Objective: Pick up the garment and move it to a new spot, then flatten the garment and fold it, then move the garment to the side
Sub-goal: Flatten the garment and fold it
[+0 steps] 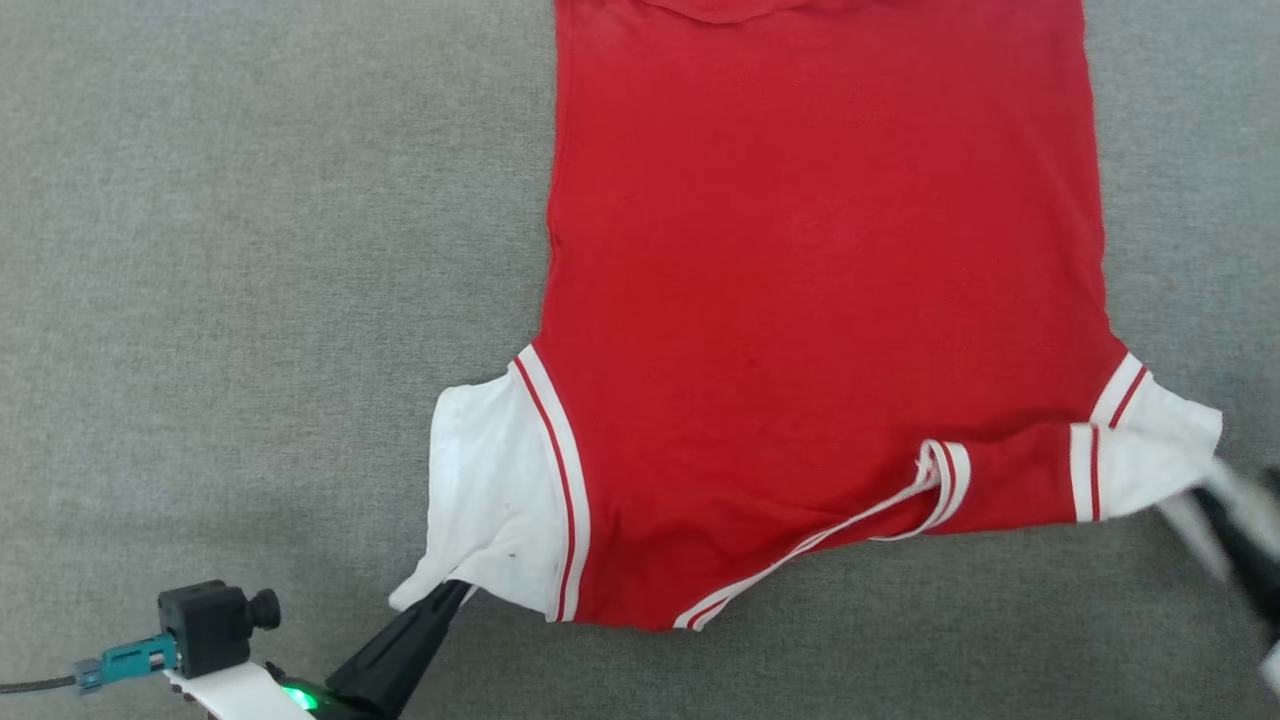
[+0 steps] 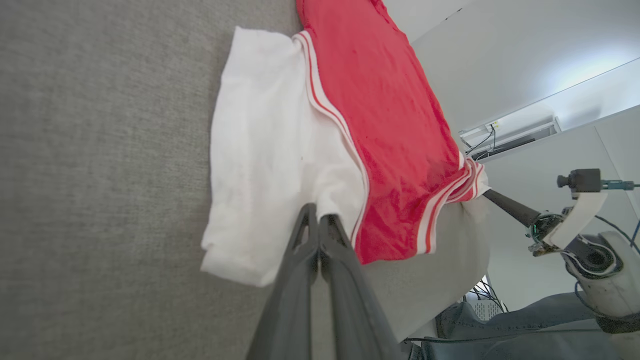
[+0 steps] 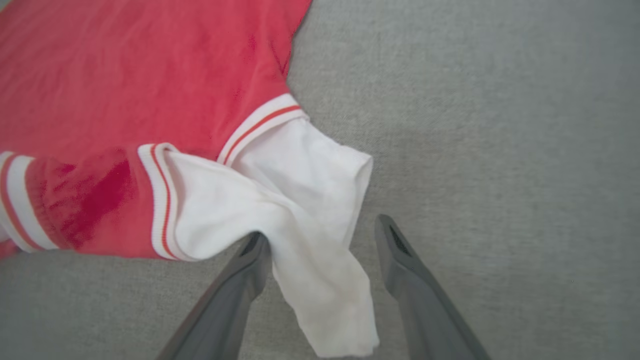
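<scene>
The garment [image 1: 820, 250] lies spread on the grey surface with a plain red side up; its print is hidden. The collar end points toward me and is bunched along the near edge. My left gripper [image 1: 455, 592] is at the near corner of the left white sleeve [image 1: 490, 490]; in the left wrist view its fingers [image 2: 316, 215] are shut on that sleeve's [image 2: 265, 150] cloth. My right gripper [image 3: 322, 235] stands open, and the right white sleeve [image 3: 320, 270] hangs loose between its fingers. In the head view the right gripper [image 1: 1232, 525] is blurred at the right edge.
A grey fabric surface [image 1: 250, 250] lies under everything, with bare room on the left and along the near edge. The left wrist view shows the surface's edge, the right arm [image 2: 575, 225] with its camera, pale wall panels and denim-like cloth [image 2: 500, 325] below.
</scene>
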Robot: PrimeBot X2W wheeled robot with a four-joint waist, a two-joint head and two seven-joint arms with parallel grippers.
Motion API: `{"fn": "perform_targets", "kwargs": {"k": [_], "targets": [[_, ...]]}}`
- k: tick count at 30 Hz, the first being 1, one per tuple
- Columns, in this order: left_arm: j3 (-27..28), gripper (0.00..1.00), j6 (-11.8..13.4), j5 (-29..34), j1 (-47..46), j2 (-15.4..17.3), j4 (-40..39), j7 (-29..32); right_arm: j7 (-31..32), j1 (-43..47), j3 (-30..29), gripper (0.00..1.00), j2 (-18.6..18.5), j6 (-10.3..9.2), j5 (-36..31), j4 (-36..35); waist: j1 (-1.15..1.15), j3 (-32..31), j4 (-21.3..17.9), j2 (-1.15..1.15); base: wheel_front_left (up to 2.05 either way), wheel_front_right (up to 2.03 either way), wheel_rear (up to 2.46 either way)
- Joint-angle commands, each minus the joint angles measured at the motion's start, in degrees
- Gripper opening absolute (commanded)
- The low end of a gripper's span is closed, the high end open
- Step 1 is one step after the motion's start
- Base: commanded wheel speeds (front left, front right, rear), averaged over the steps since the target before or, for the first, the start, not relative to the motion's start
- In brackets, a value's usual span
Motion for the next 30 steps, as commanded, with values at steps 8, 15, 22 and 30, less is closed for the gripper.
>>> {"fn": "perform_targets", "kwargs": {"k": [8, 15, 22, 30], "targets": [[-2.34, 0.0, 0.13, 2.8, -3.79, -0.29, -3.59, -0.12, 12.25, -8.3, -11.82, 1.0, -7.25, -0.01, 2.55, -8.23, 0.0, 3.42, 3.33, 0.0, 0.0, 0.0, 0.0], [-5.52, 0.0, 0.13, 4.49, -9.97, -1.49, -5.28, -0.12, 23.25, -34.39, -10.36, 1.0, -4.89, -0.01, -5.71, 2.02, 0.0, 8.34, 7.54, 0.0, 0.0, 0.0, 0.0], [-8.35, 0.0, 0.13, 4.82, -15.45, -2.73, -6.19, -0.12, 31.47, -57.31, -7.11, 1.0, -0.57, -0.02, -18.79, 17.48, 0.0, 13.26, 12.31, 0.0, 0.0, 0.0, 0.0], [-10.58, 0.0, 0.13, 4.79, -20.29, -3.79, -6.91, -0.12, 38.85, -70.29, -9.35, 1.0, -0.94, -0.02, -30.04, 26.8, 0.0, 17.64, 16.64, 0.0, 0.0, 0.0, 0.0]]}}
